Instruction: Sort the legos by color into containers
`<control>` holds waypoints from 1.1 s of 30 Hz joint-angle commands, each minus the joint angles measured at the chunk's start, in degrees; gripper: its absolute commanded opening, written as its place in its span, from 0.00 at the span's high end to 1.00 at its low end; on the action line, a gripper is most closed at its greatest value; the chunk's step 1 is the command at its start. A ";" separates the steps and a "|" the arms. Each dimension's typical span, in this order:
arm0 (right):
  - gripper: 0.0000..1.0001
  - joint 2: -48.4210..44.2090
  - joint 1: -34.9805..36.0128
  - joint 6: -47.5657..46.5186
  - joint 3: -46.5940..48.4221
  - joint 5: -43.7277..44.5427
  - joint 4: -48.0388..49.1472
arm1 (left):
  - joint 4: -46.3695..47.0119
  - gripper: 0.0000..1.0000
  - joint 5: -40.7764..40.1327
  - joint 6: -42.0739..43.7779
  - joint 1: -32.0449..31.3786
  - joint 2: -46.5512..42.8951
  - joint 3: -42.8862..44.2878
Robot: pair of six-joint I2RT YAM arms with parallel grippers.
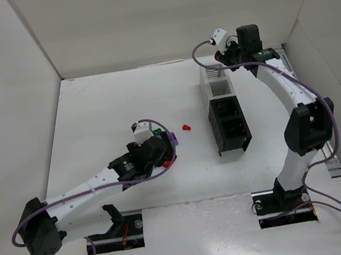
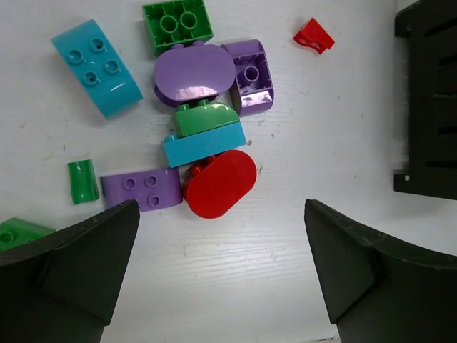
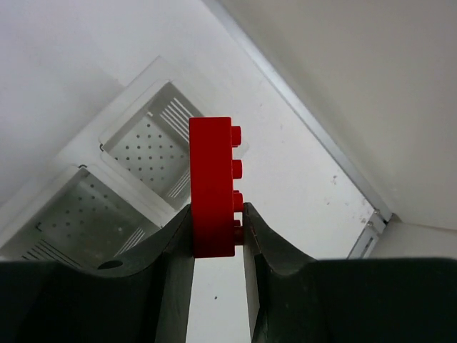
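Observation:
A pile of legos lies on the table under my left gripper, which is open and empty just short of it. The pile holds a red oval piece, a cyan brick, a green brick, a purple oval, a curved cyan brick and a square green brick. A small red piece lies apart, also in the top view. My right gripper is shut on a red brick, held above the far white bin.
The row of bins stands right of centre: two white bins at the far end, two black bins nearer. A black bin is at the right edge of the left wrist view. White walls enclose the table on three sides.

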 commanded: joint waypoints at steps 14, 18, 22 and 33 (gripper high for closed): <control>0.26 7.95 2.61 -3.79 7.11 -3.54 -3.71 | 8.28 0.00 2.30 9.53 1.32 7.67 2.33; 0.17 0.68 3.14 -3.80 2.82 -3.54 -2.04 | 9.69 0.00 3.62 12.34 1.32 9.68 1.81; 0.10 -8.80 3.14 -3.80 -6.67 -7.13 1.38 | 13.98 0.00 5.99 14.28 1.85 12.23 -0.03; 0.07 -26.41 1.47 -1.95 -25.23 -12.41 4.82 | 13.04 0.02 4.41 19.20 1.85 23.12 3.30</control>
